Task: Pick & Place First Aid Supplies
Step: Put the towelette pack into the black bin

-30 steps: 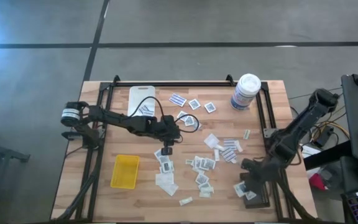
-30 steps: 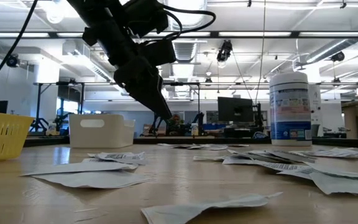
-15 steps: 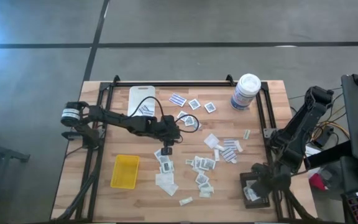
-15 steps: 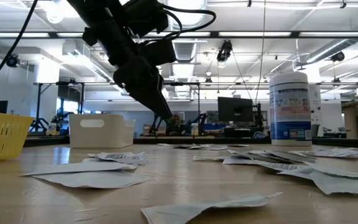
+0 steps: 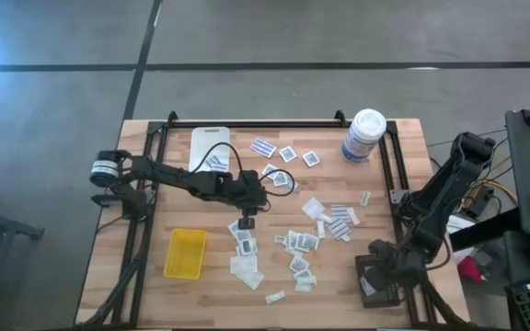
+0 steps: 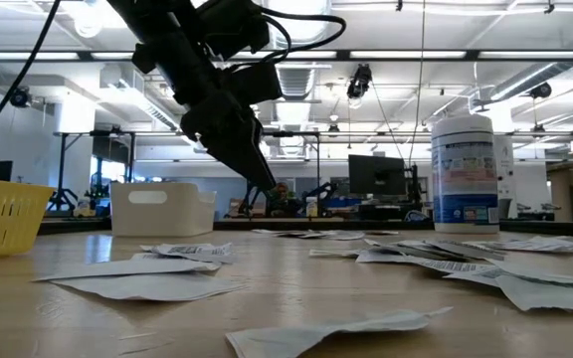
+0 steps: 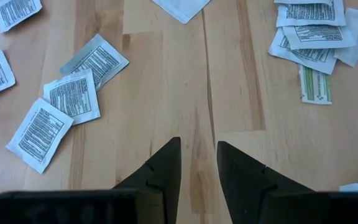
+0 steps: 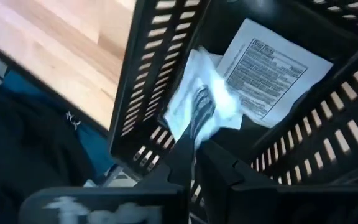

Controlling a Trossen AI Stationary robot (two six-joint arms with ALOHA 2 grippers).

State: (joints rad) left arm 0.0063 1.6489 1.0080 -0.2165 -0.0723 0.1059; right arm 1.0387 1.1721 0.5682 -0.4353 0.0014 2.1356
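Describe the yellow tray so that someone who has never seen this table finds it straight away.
Start at the wooden table seen from above and go to its left half, on the near side from the tall white canister. The yellow tray lies there below the left arm's gripper, apart from the scattered packets. It is the only yellow thing; the other trays are white and black.

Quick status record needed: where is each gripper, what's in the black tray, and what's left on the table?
right gripper: over the black tray, a crumpled packet at its fingertips
black tray contents: one flat printed packet, plus the crumpled one
left gripper: open, empty, above bare wood mid-table
loose packets: many scattered on the table
yellow tray: looks empty
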